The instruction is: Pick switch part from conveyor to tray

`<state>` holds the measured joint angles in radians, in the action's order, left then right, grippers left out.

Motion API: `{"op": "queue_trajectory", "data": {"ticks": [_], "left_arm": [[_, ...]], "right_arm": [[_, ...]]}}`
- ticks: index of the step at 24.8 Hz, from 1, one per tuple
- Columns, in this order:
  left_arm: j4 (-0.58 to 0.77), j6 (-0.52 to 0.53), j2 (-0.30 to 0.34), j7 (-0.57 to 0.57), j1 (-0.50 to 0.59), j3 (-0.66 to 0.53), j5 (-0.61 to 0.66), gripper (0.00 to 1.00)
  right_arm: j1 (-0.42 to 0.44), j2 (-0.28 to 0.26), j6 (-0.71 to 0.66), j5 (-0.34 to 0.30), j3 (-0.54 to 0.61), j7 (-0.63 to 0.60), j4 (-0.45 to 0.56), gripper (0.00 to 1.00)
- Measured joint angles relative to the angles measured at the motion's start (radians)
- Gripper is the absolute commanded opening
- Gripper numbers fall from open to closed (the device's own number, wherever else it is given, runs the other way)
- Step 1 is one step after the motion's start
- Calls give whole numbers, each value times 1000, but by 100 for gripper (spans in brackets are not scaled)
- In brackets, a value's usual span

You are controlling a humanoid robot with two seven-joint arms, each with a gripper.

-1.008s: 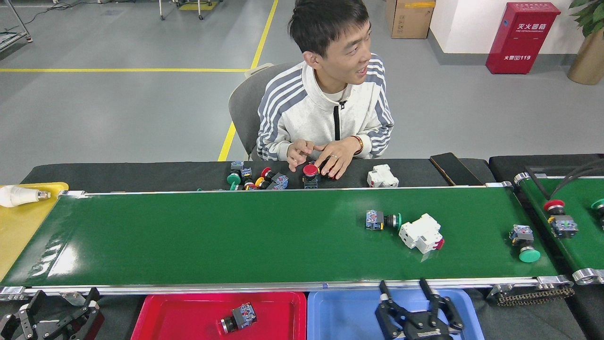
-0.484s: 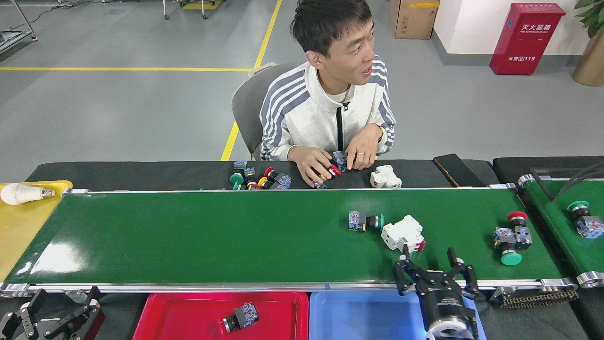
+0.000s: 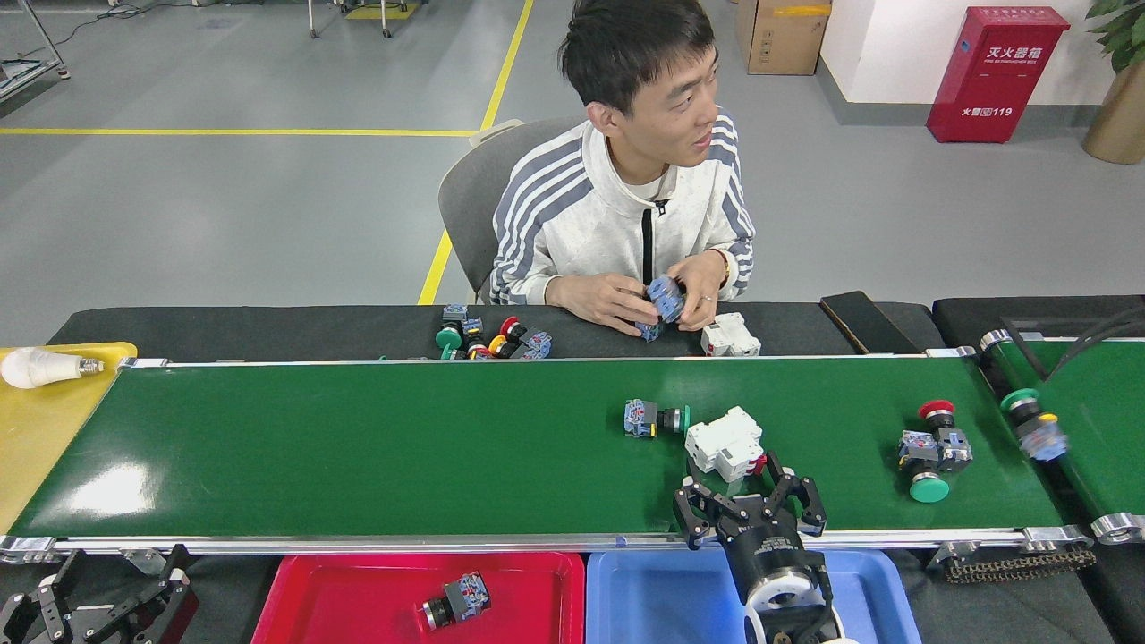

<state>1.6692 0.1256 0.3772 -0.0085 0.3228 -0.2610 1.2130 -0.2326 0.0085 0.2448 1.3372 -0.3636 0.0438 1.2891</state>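
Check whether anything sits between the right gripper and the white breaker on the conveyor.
Nothing visible does. The right gripper hangs open just on the near side of the white breaker on the conveyor; the green-capped switch lies beyond it.

Right gripper (image 3: 750,498) is hanging over the near edge of the conveyor (image 3: 402,447), jaws spread wide, just short of the white breaker (image 3: 725,443). A green-capped switch part (image 3: 655,418) is lying just left of it, two more (image 3: 930,447) are sitting further right. Left gripper (image 3: 107,595) is parked open at the near left. Red tray (image 3: 358,590) is holding one switch (image 3: 456,601), blue tray (image 3: 653,599) beside it.
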Motion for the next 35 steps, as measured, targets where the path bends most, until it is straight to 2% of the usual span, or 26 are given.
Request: {"op": "queue_trajectory", "data": {"ticks": [3,4,5,6,7,9,11,13,16,18,21,22,23,25,26,28,31,32,33,35], "left_arm": [[-1,-1,0,0,0,0,0,100],[-2,-2,0,0,0,0,0,100],[-2,-2,0,0,-1,0,0,100],[-3,-2,0,0,-1,0,0,100],[-3,-2,0,0,-1,0,0,100],[-3,-2,0,0,0,0,0,100],[-3,-3,0,0,0,0,0,100],[-3,-5,0,0,2,-3,0,100],[-3,-5,0,0,7,-7,0,100],[-3,-6,0,0,11,-12,0,100],[-3,-6,-1,0,22,-18,0,100],[-2,-8,-1,0,24,-18,0,100],[0,-9,-1,0,24,-18,0,100],[5,-10,-1,0,26,-18,0,100],[13,-5,-1,0,29,-17,0,100],[28,17,-4,0,35,-12,0,100],[37,73,-19,-2,5,12,3,100],[36,85,-21,-3,-19,33,4,100],[33,95,-21,-5,-61,68,4,100],[7,105,-21,-20,-162,147,4,100]], "right_arm": [[-60,21,-16,0,-19,0,-66,97],[-78,34,-19,1,-22,0,-89,92],[-93,46,-19,3,-26,0,-111,80],[-105,52,-20,4,-36,0,-132,62],[-113,52,-22,3,-47,0,-140,51],[-117,52,-28,0,-59,3,-144,24],[-117,52,-41,0,-62,3,-144,15],[-114,52,-63,0,-62,3,-138,13],[-66,32,-100,-1,-62,2,-38,14],[1,-35,-151,-5,-60,-1,88,16],[176,-168,-283,-57,-20,-20,312,22],[237,-205,-337,-77,4,-38,360,27],[287,-233,-395,-89,31,-57,387,45],[381,-268,-492,-96,93,-108,403,95],[430,-275,-537,-97,131,-133,406,100],[505,-278,-593,-97,200,-168,405,100],[519,-270,-620,-100,263,-178,382,100],[510,-254,-606,-100,275,-181,374,100],[494,-217,-567,-100,282,-182,370,99],[458,-113,-447,-82,281,-141,369,99]]}}
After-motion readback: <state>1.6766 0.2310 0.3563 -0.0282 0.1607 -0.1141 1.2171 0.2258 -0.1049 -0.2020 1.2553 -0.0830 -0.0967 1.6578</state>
